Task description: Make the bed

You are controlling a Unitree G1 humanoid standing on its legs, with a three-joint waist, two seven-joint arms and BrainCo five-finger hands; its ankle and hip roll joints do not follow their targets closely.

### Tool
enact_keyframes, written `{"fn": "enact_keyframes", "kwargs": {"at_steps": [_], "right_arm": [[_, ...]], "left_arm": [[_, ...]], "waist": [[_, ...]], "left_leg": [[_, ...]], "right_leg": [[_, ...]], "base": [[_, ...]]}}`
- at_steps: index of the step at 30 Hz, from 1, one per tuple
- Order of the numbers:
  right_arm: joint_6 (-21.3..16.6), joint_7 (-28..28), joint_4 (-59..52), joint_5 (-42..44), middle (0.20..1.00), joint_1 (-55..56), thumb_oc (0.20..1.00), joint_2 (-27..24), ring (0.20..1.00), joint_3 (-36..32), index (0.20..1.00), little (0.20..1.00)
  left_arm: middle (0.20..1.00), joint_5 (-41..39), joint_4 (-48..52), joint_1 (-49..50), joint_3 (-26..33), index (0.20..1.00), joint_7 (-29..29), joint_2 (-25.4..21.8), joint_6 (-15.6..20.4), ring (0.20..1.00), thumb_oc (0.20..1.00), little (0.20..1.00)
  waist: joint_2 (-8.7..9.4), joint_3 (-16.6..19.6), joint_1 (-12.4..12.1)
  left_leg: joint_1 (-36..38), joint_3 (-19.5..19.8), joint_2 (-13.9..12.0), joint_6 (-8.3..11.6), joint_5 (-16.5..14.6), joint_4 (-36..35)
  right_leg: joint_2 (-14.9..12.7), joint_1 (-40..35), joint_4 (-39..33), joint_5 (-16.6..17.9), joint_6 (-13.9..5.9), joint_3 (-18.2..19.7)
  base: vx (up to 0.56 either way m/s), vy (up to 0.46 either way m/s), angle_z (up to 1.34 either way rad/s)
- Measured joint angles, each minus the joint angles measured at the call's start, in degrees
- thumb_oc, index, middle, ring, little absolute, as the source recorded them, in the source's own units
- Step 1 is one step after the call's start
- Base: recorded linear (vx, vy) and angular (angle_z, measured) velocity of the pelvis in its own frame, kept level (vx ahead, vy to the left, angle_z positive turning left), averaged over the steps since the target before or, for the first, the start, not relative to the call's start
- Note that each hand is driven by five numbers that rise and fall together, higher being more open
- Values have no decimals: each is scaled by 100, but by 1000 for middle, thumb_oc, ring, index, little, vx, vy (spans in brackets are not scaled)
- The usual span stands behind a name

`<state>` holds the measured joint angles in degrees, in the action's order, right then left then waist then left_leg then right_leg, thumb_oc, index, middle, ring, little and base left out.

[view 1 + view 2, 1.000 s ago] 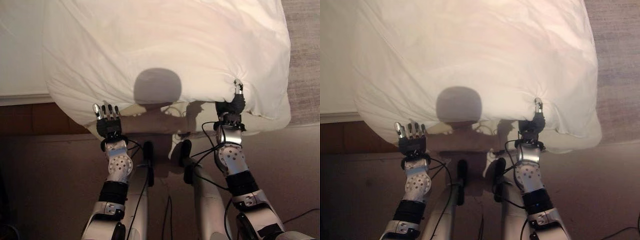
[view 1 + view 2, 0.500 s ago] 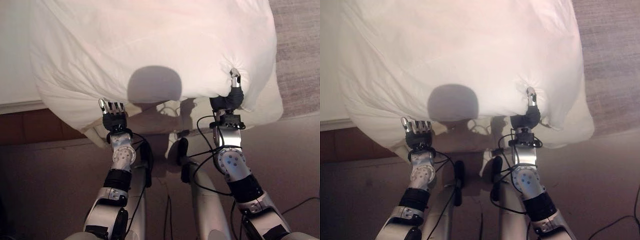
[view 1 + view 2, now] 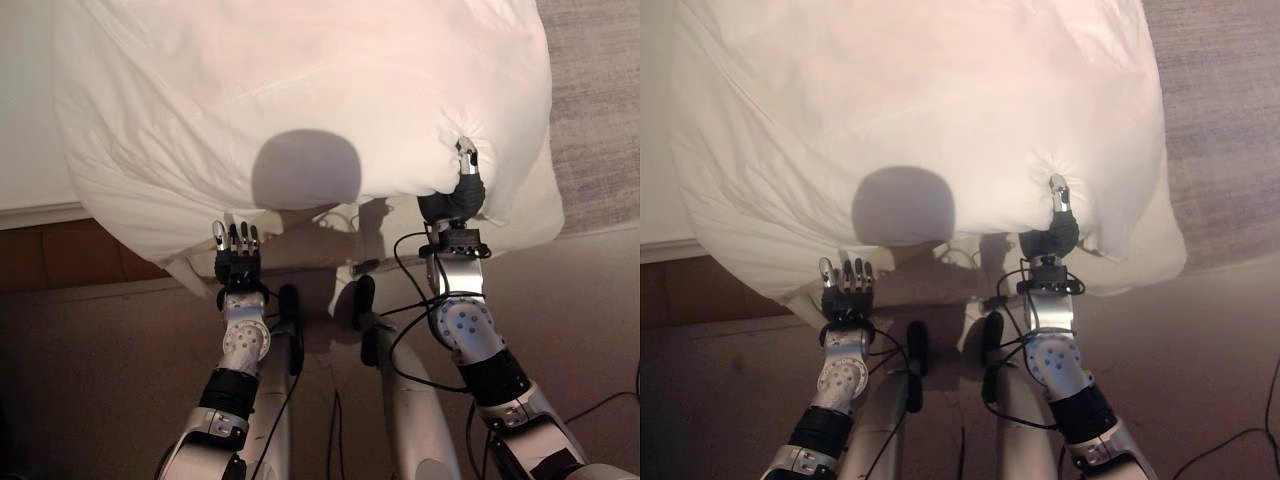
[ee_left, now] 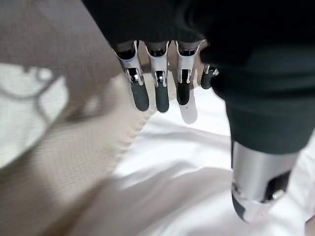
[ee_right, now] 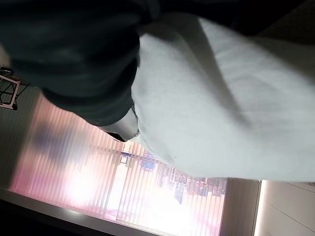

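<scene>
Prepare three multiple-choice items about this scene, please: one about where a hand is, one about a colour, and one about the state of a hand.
1. Where is the robot's left hand?
A. Below the hanging edge of the puffy white duvet, apart from it
B. On top of the duvet's middle
C. On the grey carpet at the far right

2. What colour is the duvet?
A. Dark blue
B. White
C. Red striped

3. What is the state of the right hand?
A. Open, flat on the floor
B. Shut on nothing
C. Shut on the duvet's edge

Answers:
1. A: in the eye views the left hand sits just under the drooping edge, fingers straight and holding nothing.
2. B: the cloth is white in every view.
3. C: the cloth puckers to a gathered point where the right hand pinches it.
</scene>
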<state>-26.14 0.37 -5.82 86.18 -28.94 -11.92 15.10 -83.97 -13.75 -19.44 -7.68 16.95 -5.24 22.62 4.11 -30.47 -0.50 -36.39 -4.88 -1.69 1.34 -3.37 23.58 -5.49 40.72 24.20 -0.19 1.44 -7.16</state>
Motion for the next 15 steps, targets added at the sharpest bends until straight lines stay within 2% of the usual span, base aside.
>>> {"fn": "enact_keyframes", "kwargs": {"at_steps": [3,6,12,15], "right_arm": [[7,-2,1,0,200,-1,200,1,200,-45,200,200],[20,3,-14,0,200,29,200,6,200,-85,200,200],[36,80,-13,2,200,64,200,28,200,-94,200,200],[37,127,-13,2,200,66,200,58,200,-90,200,200]], "left_arm": [[1000,1,11,248,-47,1000,-98,-23,-177,1000,1000,1000],[1000,199,361,924,-545,1000,-774,-322,-690,1000,1000,1000],[1000,216,294,972,-923,1000,-1823,-472,-1436,1000,1000,1000],[1000,216,291,857,-1048,1000,-2107,-484,-1606,1000,1000,1000]], "waist": [[-6,-4,-79],[-7,-5,-57],[-8,-6,-61],[-9,-6,-55]], "left_leg": [[28,3,-4,1,2,2],[65,-2,5,0,2,-11],[70,-23,-3,-2,4,-10],[73,-46,-9,-3,4,-10]], "right_leg": [[0,-37,5,2,3,-3],[-5,-69,-7,1,1,-1],[-3,-65,-6,2,1,5],[5,-63,-3,2,2,12]], "base": [[0,0,0],[0,0,0],[0,0,0],[0,0,0]]}}
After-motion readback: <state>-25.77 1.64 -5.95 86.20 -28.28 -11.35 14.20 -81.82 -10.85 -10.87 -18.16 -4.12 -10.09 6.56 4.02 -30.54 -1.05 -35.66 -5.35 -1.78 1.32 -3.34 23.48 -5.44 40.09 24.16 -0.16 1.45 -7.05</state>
